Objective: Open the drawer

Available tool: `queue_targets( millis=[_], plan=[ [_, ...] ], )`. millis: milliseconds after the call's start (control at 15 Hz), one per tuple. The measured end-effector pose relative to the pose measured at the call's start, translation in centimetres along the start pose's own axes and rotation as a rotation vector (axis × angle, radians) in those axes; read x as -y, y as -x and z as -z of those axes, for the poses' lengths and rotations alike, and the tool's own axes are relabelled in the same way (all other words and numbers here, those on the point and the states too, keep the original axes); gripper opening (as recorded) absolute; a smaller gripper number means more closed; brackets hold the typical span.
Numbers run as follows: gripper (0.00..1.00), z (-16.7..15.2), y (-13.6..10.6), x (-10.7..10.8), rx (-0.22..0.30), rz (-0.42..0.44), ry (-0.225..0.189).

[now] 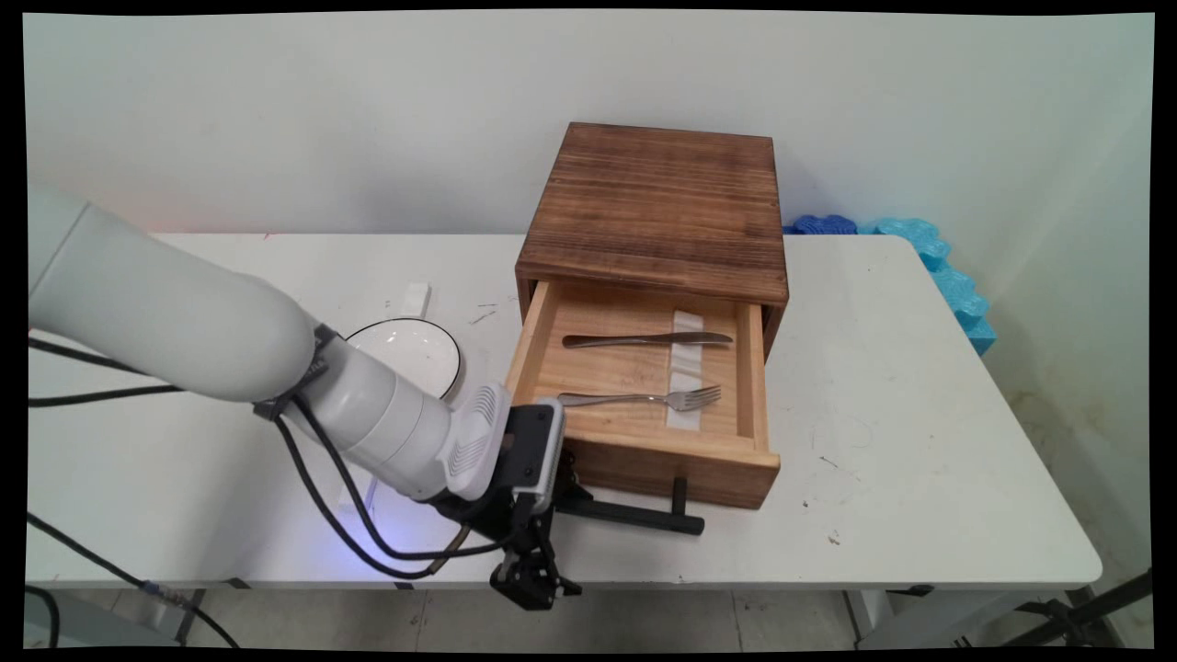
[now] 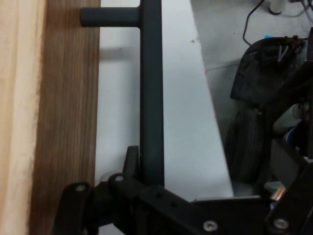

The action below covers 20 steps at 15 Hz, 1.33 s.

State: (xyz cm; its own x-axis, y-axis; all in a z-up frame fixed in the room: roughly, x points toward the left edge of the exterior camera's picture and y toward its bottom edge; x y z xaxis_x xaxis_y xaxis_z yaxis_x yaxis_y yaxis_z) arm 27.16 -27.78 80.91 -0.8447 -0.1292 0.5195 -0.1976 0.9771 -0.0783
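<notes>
One white table (image 1: 919, 441) against a pale wall. Wooden drawer box (image 1: 657, 207) at centre, drawer (image 1: 634, 460) pulled open toward the near edge. Black bar handle (image 1: 644, 518) runs left-right along drawer front. Gripper (image 2: 146, 183) open around handle's left end. Inside: knife (image 1: 644, 339), fork (image 1: 639, 398), both lying left-right. Plate (image 1: 409, 354) left of drawer.

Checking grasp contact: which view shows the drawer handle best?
Hand view: the handle runs up the frame's middle, with the claw around its lower end. Main view shows only its right part, the arm covering the rest.
</notes>
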Motion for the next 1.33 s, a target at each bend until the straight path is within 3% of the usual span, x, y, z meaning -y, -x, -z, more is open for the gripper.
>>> queue_targets(
  millis=[1333],
  plan=[
    [1.00,-0.3,-1.2,-5.2,-0.015,0.013,0.057]
  ],
)
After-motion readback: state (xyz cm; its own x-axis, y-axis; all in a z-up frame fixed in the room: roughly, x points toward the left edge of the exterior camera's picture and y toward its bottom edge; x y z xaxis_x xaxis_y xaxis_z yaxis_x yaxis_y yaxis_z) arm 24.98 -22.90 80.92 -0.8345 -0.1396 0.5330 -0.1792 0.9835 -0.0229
